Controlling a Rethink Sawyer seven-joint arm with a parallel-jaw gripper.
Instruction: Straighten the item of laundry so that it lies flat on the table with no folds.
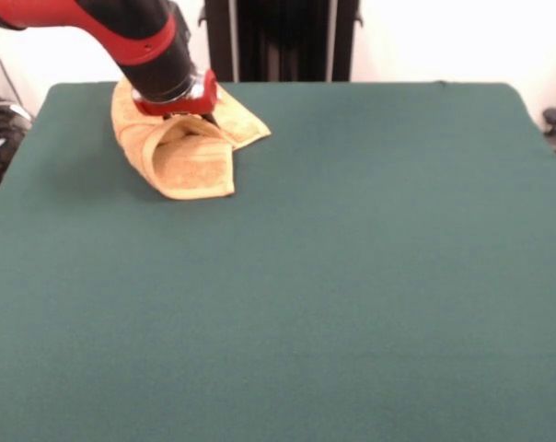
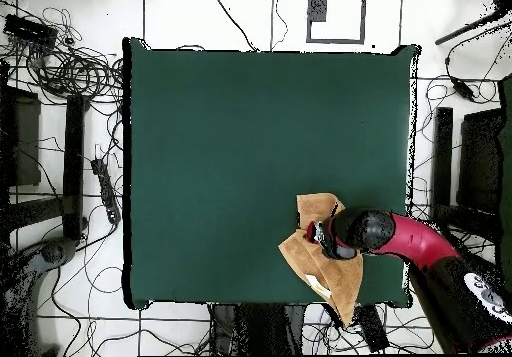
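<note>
Towel [image 1: 181,152] sits in the upper left of the front view, near the table [image 1: 352,276] edge; in the overhead view it lies at lower right, one corner overhanging the bottom edge. Cloth is bunched and folded over itself, with a doubled flap toward frame centre-left and a flat corner pointing right in the front view. Arm comes in from the upper left; the tool [image 1: 191,115] is pressed into the top of the bunched towel. Cannot tell whether its fingers are apart or together.
</note>
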